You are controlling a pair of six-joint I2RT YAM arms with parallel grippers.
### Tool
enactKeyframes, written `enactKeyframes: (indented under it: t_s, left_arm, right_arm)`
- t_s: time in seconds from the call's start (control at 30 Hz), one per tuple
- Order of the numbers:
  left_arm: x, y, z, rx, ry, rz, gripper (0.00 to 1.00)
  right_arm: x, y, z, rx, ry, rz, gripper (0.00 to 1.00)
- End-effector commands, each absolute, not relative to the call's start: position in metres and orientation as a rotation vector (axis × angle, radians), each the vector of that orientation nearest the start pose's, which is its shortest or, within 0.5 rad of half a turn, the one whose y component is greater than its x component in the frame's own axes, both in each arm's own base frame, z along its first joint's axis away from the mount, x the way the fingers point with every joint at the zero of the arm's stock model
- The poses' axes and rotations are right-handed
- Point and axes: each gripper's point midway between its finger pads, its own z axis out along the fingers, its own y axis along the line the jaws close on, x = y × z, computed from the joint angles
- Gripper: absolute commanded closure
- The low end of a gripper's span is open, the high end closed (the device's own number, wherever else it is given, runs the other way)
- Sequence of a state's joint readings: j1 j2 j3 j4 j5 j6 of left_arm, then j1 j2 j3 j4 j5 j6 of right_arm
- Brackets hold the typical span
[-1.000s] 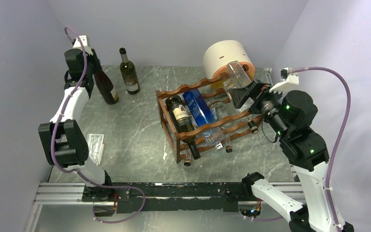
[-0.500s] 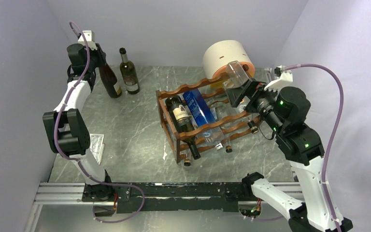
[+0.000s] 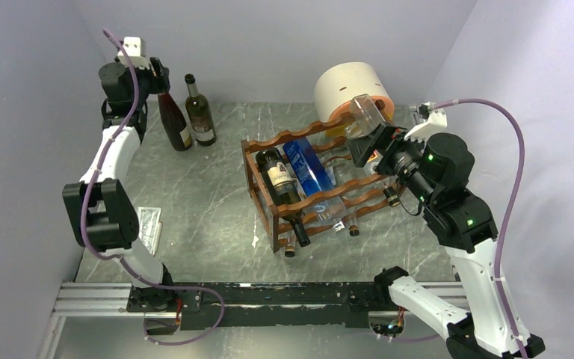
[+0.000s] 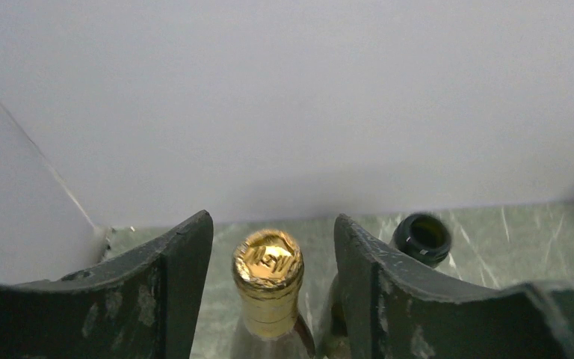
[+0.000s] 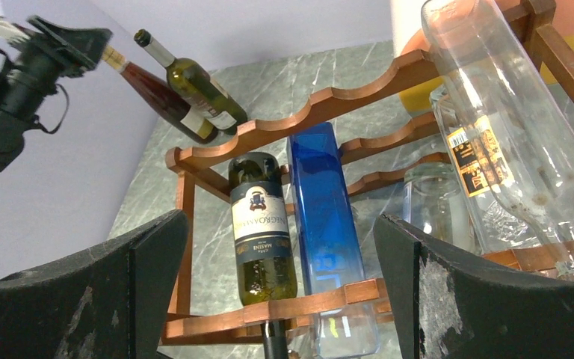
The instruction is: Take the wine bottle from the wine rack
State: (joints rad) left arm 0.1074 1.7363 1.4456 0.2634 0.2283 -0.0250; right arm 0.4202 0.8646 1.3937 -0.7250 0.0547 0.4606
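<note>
Tilted a second ago, the capped bottle [image 3: 173, 120] is standing upright, well off the rack [image 3: 269, 146], and we are releasing it, left gripper [image 4: 270, 224] spread around its cap [image 4: 267, 258], right gripper [image 5: 280, 221] gaping empty; next likely calls for lifting straight clear.

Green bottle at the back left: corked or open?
Open. Left wrist view shows the green bottle with a bare hollow mouth; the gold-foiled bottle beside it is capped.

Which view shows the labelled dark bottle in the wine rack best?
Right wrist: the dark bottle is close, its label readable. Top external shows it small in the wine rack; left wrist does not show it.
</note>
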Motion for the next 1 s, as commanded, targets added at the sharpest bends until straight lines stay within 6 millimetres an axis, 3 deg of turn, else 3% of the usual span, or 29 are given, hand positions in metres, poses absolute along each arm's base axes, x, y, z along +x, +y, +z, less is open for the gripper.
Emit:
enactKeyframes:
  t_s: [0.0, 0.17, 0.37, 0.43, 0.57, 0.8, 0.9, 0.97]
  left_arm:
    - [0.535, 0.027, 0.393, 0.029, 1.402, -0.058, 0.33]
    - [0.510, 0.037, 0.404, -0.067, 1.422, -0.049, 0.23]
    - [0.447, 0.030, 0.413, -0.162, 1.413, -0.116, 0.11]
    - [0.420, 0.016, 0.413, -0.139, 1.392, -0.182, 0.06]
    - [0.384, -0.021, 0.409, -0.029, 1.328, -0.339, 0.11]
    - [0.350, -0.093, 0.384, 0.250, 1.270, -0.334, 0.10]
    - [0.330, -0.118, 0.368, 0.368, 1.223, -0.358, 0.09]
    - [0.321, -0.123, 0.366, 0.362, 1.205, -0.408, 0.08]
  right_arm:
    - [0.236, 0.117, 0.409, 0.078, 1.788, 0.604, 0.00]
    - [0.232, 0.119, 0.411, 0.073, 1.794, 0.628, 0.00]
    - [0.224, 0.117, 0.405, 0.082, 1.807, 0.640, 0.00]
    - [0.221, 0.117, 0.399, 0.079, 1.829, 0.635, 0.00]
    - [0.218, 0.109, 0.381, 0.107, 1.878, 0.590, 0.00]
    - [0.216, 0.086, 0.371, 0.182, 1.845, 0.488, 0.00]
    - [0.230, 0.075, 0.369, 0.171, 1.859, 0.366, 0.00]
    - [0.241, 0.067, 0.367, 0.157, 1.884, 0.257, 0.00]
